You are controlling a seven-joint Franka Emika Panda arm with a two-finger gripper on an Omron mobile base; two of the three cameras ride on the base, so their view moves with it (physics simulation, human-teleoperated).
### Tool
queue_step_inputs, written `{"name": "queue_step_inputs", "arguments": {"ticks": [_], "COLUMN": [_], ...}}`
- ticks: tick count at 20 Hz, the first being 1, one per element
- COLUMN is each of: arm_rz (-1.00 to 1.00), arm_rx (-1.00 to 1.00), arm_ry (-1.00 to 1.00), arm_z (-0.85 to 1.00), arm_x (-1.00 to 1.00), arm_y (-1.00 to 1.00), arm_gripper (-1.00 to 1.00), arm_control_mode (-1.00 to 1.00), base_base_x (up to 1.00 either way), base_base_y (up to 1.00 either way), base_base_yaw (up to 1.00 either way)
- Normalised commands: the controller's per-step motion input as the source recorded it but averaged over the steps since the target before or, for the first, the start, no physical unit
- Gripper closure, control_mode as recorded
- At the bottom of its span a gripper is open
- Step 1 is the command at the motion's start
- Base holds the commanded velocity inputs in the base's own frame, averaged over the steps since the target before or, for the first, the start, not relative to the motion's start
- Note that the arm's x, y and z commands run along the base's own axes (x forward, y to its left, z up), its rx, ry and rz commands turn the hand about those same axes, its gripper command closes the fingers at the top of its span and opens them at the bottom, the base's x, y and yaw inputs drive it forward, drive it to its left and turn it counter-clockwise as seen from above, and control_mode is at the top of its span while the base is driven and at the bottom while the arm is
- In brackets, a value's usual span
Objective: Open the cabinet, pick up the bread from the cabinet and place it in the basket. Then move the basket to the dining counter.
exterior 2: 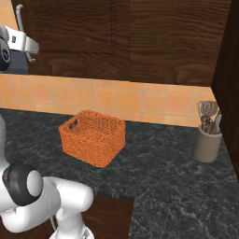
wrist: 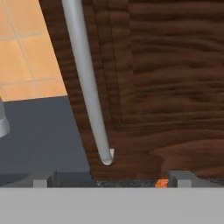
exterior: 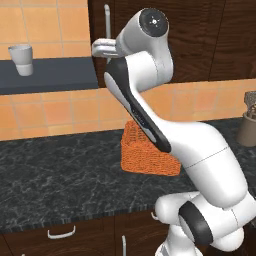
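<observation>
The dark wood cabinet [exterior: 200, 35] [exterior 2: 140, 37] [wrist: 175, 78] hangs on the wall with its doors shut, so the bread is hidden. Its vertical silver handle [exterior: 106, 15] [exterior 2: 19, 16] [wrist: 87, 87] runs along the door's left edge. My gripper [exterior: 102, 47] [exterior 2: 28, 49] [wrist: 112, 177] is raised to the handle's lower end and is open, the bar standing between and just ahead of the fingertips without touching them. The orange wicker basket [exterior: 145, 157] [exterior 2: 93, 137] sits on the black counter below, partly behind my arm in the left base view. The dining counter is out of view.
A white cup [exterior: 21, 59] stands on a dark shelf [exterior: 50, 75] left of the cabinet. A utensil holder [exterior 2: 207, 140] [exterior: 248, 125] is at the counter's right end by a tall dark panel. Drawers with curved handles [exterior: 61, 232] lie under the black speckled counter [exterior: 60, 170].
</observation>
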Motion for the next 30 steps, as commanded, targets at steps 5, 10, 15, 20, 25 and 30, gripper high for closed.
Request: {"name": "queue_step_inputs", "arguments": {"ticks": [5,10,15,20,25,30], "arm_rz": [0.0,0.0,0.0,0.0,0.0,0.0], "arm_rx": [0.0,0.0,0.0,0.04,0.0,0.03], "arm_ry": [-0.02,-0.09,-0.14,-0.1,-0.11,-0.09], "arm_z": [0.03,-0.03,-0.04,-0.15,-0.28,-0.23], "arm_x": [0.45,0.52,0.58,0.35,0.42,-0.03], "arm_y": [-0.01,0.04,0.18,0.28,0.06,-0.09], "arm_gripper": [-1.0,-1.0,-1.0,-1.0,1.0,1.0], "arm_control_mode": [-1.0,-1.0,-1.0,-1.0,-1.0,-1.0], "base_base_x": [0.0,0.0,0.0,0.0,0.0,0.0], "base_base_y": [0.0,0.0,0.0,0.0,0.0,0.0], "base_base_yaw": [0.0,0.0,0.0,0.0,0.0,0.0]}}
